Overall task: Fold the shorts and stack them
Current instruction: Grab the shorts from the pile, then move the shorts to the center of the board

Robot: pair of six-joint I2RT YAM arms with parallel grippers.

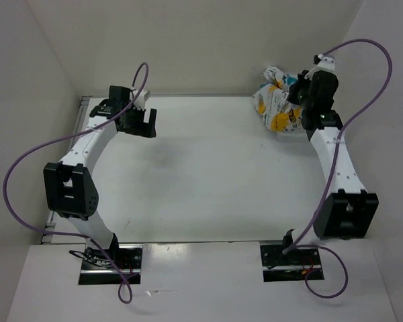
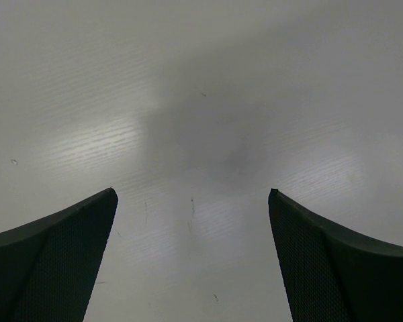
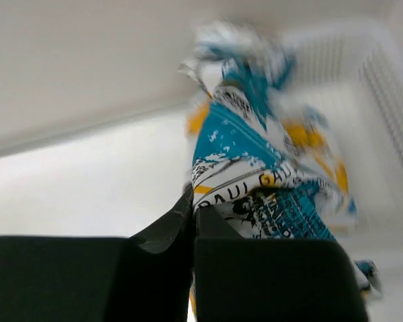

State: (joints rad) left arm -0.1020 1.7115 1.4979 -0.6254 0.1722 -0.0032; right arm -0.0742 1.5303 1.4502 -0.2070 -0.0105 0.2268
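- Pinching the shorts (image 3: 255,168), the right gripper (image 3: 193,204) is seen clamped tight at the far right corner of the table (image 1: 208,174), beside a mesh basket (image 3: 389,87).
- The left gripper (image 2: 193,198) is held spread wide, nothing grasped.

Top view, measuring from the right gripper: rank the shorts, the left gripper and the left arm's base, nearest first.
1. shorts: far right corner, pinched in the shut right gripper.
2. left gripper: far left, open and holding nothing.
3. left arm's base: near edge, left side.
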